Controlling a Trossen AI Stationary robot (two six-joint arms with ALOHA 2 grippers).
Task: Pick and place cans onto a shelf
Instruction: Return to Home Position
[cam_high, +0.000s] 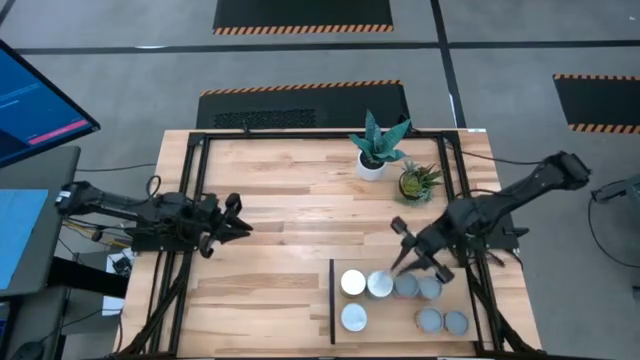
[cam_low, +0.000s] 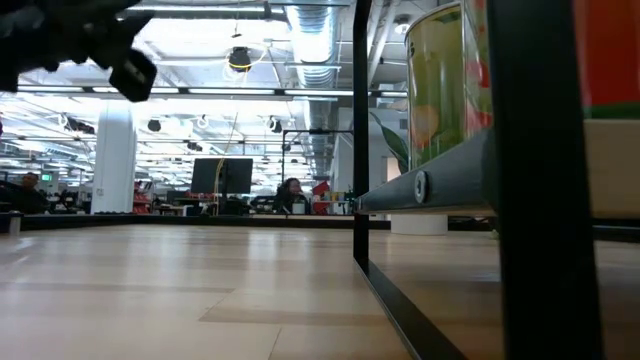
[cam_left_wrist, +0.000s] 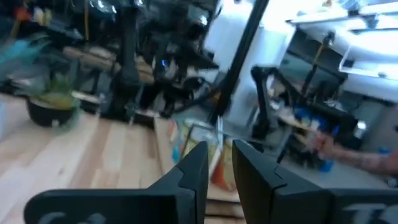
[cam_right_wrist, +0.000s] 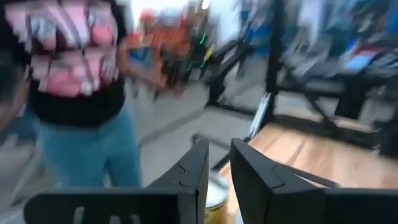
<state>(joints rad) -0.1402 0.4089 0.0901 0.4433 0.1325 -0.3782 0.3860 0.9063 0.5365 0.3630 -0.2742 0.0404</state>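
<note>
Several cans with round pale tops stand on the shelf (cam_high: 400, 335), a light-wood panel with a black strip along its left edge, at the table's near right. They form a far row (cam_high: 352, 282) (cam_high: 430, 288) and a near row (cam_high: 353, 318) (cam_high: 455, 322). My right gripper (cam_high: 396, 266) is slightly open, slanting down over the far row, beside the second can (cam_high: 380, 284). A yellowish can (cam_right_wrist: 214, 202) shows below its fingers (cam_right_wrist: 219, 146). My left gripper (cam_high: 246, 226) is slightly open and empty over the table's left half, also seen in its wrist view (cam_left_wrist: 219, 149). My right gripper has its parted fingertips well above the far row of cans. They do not touch the second can's top (cam_high: 384, 280).
Two potted plants (cam_high: 378, 148) (cam_high: 416, 183) stand at the far right of the table. A black frame (cam_high: 200, 180) runs around the tabletop. In the low view a black post (cam_low: 540, 180) and labelled cans (cam_low: 440, 80) stand close. A person (cam_right_wrist: 74, 93) stands beyond the table's edge.
</note>
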